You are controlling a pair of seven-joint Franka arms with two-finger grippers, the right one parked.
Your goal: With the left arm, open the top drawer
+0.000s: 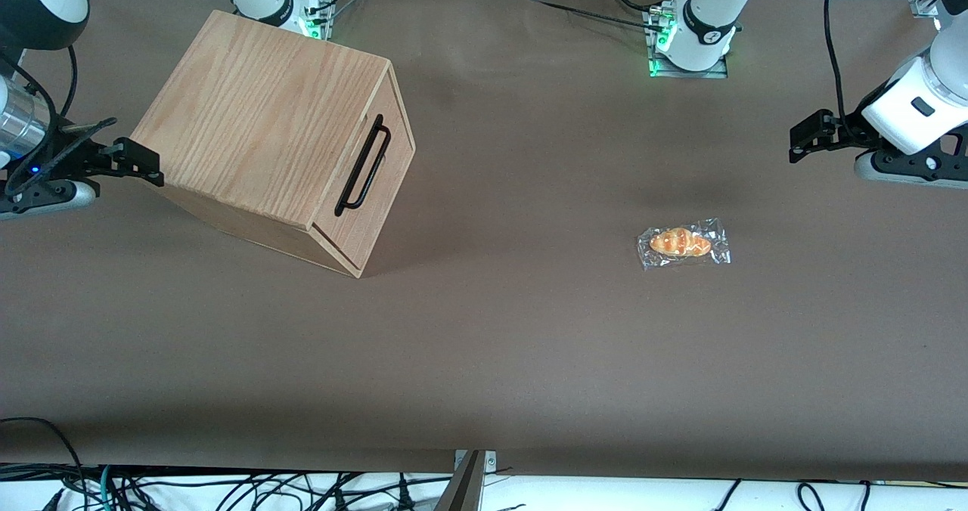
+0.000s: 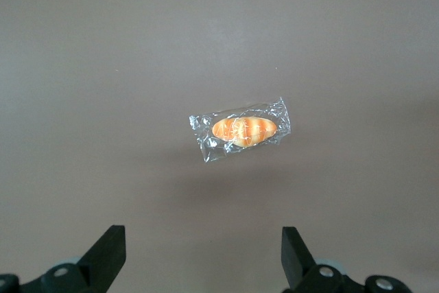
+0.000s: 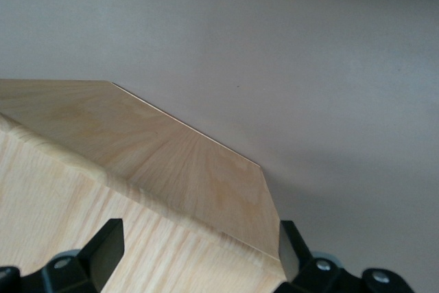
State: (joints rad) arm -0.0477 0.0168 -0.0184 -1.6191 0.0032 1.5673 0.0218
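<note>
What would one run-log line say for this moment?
top drawer: shut | left arm gripper: open, empty, above table toward working arm's end, far from handle | wrapped bread: on table

Left arm [image 1: 919, 95] cut off by edge

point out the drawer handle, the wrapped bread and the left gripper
drawer handle [image 1: 364, 165], front view, middle of the black bar
wrapped bread [image 1: 681, 243], front view, on the orange roll inside the clear wrapper
left gripper [image 2: 203, 255], left wrist view, midway between its open fingers
</note>
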